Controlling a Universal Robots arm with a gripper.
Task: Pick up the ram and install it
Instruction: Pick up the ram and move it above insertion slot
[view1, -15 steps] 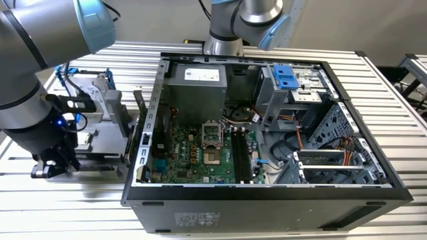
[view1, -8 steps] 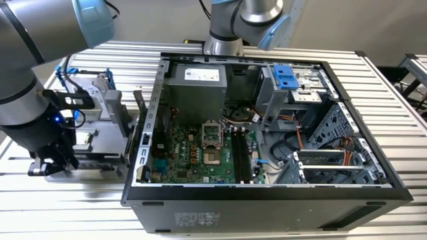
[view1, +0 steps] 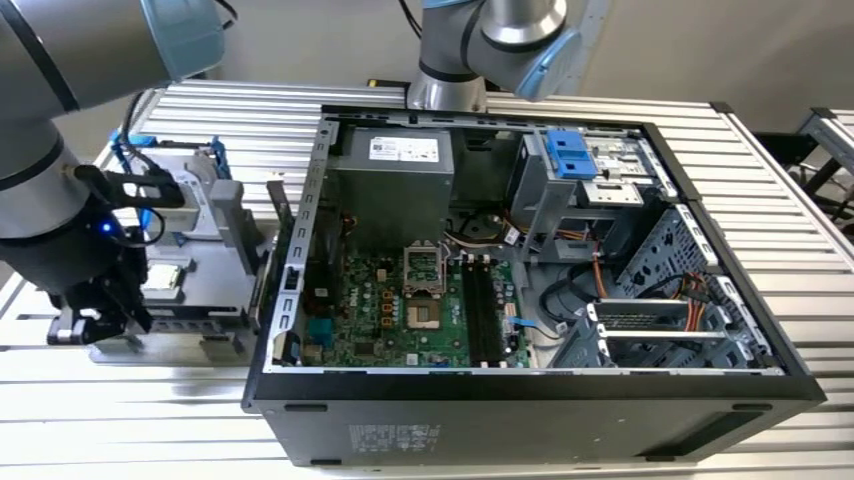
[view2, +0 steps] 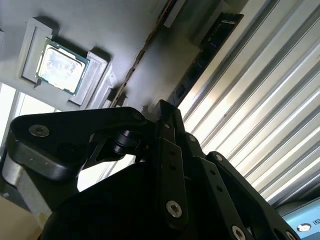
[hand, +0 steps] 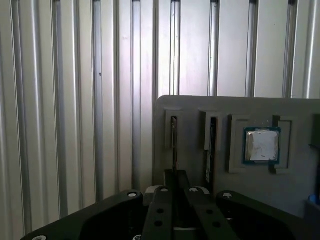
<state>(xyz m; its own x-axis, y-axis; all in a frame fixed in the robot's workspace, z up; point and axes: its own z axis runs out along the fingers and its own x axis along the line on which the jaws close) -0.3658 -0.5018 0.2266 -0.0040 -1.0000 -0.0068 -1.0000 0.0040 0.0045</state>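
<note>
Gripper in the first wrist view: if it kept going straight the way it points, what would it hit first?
Probably the grey holder; the gripper lines up with it, though depth is hard to judge.

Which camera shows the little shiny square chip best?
The second wrist view: the chip shows whole and close in its grey holder. The first wrist view shows it face-on but farther; the exterior view shows it tiny.
</note>
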